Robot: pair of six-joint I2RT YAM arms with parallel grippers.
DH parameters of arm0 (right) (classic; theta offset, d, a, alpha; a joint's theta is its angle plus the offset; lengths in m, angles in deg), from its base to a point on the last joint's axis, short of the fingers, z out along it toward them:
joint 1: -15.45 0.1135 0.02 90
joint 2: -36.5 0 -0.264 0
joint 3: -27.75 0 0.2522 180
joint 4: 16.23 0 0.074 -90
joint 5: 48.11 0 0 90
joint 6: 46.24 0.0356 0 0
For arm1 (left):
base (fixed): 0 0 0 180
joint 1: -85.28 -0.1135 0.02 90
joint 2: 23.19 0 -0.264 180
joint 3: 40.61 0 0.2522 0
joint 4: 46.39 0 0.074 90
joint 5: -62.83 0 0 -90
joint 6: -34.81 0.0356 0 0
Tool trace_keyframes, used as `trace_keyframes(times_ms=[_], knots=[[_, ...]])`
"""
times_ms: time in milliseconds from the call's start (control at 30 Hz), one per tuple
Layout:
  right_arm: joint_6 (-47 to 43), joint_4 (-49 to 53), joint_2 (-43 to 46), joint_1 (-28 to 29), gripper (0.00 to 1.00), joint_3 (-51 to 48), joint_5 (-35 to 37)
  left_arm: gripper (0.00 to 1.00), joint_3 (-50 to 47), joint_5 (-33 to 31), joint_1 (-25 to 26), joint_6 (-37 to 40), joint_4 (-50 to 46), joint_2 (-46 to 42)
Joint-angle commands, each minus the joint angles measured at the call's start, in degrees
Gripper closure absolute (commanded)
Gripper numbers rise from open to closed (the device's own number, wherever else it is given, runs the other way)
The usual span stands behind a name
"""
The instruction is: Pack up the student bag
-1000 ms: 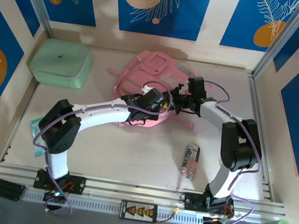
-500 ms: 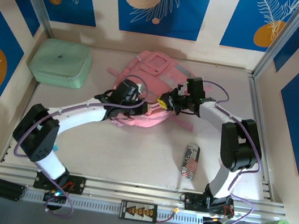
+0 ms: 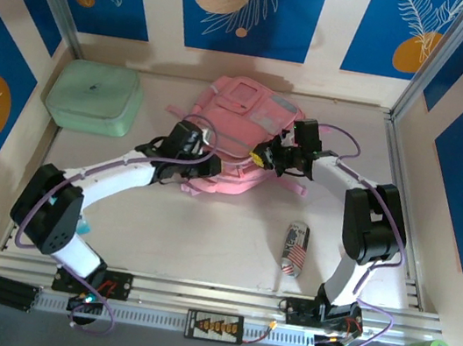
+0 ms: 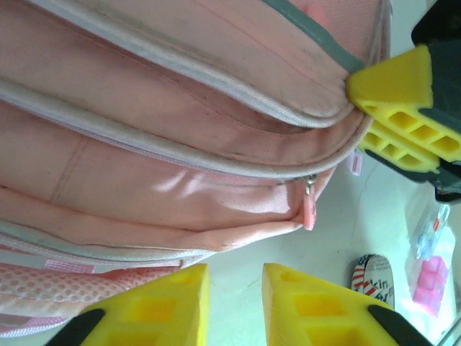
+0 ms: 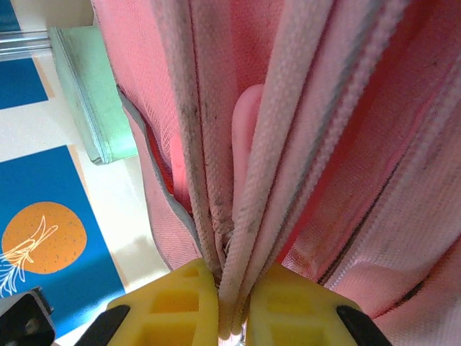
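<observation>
The left tool [image 4: 234, 292] has just released, jaws narrowly apart at the student bag's [image 3: 243, 131] 8 o'clock side, while the right tool [image 5: 232, 306] pinches its piping, keeping it positioned for packing.

The top view looks steeply down from high behind the near edge, taking in the whole tabletop [image 3: 204, 231]. Both wrist views press close against the bag [image 3: 241, 113], shared by all three.

Bright, even overhead light, faint soft shadows, pale table [image 4: 374, 216] washed out, student bag [image 4: 180, 166] slightly soft close up.
</observation>
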Motion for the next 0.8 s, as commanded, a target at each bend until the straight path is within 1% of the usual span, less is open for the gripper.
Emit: trace_keyframes(times_ms=[0, 67, 133, 300, 367, 500, 633, 767], knots=[[-1.54, -2.36, 1.30, 0.27, 0.88, 1.13, -0.99, 0.62, 6.70, -6.61, 3.93, 4.22, -7.65, 1.88], [-1.68, -3.70, 1.39, 0.24, 0.88, 0.69, -1.74, 0.55, 9.70, -10.17, 6.14, 4.64, -10.66, 3.83], [-1.90, -5.12, 1.74, 0.12, 0.87, 0.20, -2.75, 0.52, 11.55, -12.03, 7.65, 3.64, -11.91, 5.78], [-2.66, -9.47, 3.20, -0.20, 0.88, -1.20, -6.06, 0.50, 14.32, -10.80, 9.74, 0.38, -10.80, 10.38], [-3.16, -11.14, 3.86, -0.15, 0.88, -1.62, -7.50, 0.49, 15.72, -11.31, 10.49, -0.73, -11.26, 12.03], [-3.82, -12.54, 4.50, -0.05, 0.88, -1.98, -9.31, 0.48, 19.06, -16.55, 11.51, -1.75, -15.15, 14.36], [-3.66, -14.30, 4.97, -0.27, 0.88, -2.44, -10.59, 0.45, 19.46, -21.90, 11.71, -2.65, -15.57, 14.13], [-3.22, -15.60, 5.25, -0.50, 0.88, -2.50, -11.93, 0.44, 20.82, -22.67, 11.73, -2.26, -15.11, 14.58]])
